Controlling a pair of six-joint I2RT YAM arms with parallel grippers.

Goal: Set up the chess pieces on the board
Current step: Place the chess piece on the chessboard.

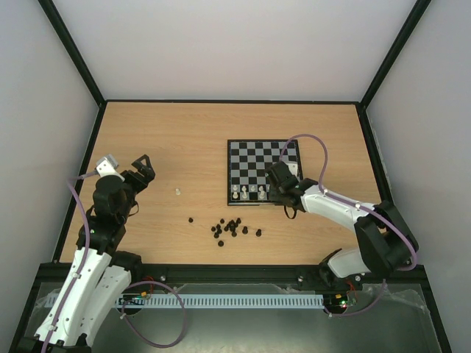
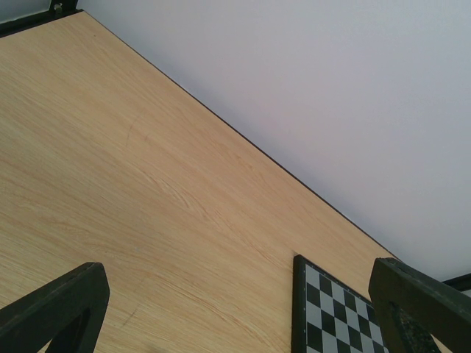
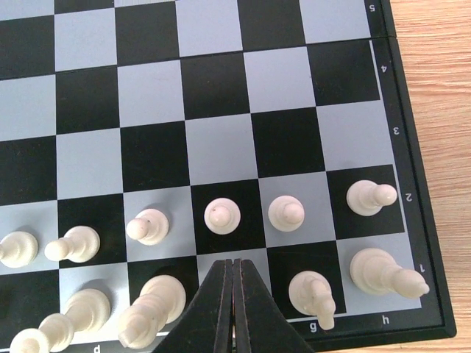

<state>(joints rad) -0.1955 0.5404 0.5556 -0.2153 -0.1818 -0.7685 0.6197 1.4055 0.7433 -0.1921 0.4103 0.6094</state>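
The board [image 1: 257, 163] lies right of the table's centre. Several cream chess pieces [image 1: 249, 193] stand in its two near rows. In the right wrist view there are pawns [image 3: 221, 216] in the second row and bigger pieces [image 3: 379, 270] in the first row. My right gripper [image 3: 233, 262] is shut with nothing seen between its fingers, just above a bare first-row square. It also shows in the top view [image 1: 278, 178]. One cream piece [image 1: 178, 191] stands alone on the table. My left gripper [image 1: 143, 166] is open and empty, left of that piece. Its view shows only the board's corner [image 2: 331, 309].
A cluster of small black pieces [image 1: 231, 226] lies on the table in front of the board, with strays at the left [image 1: 190, 220] and the right [image 1: 258, 232]. Dark frame rails run along the table's edges.
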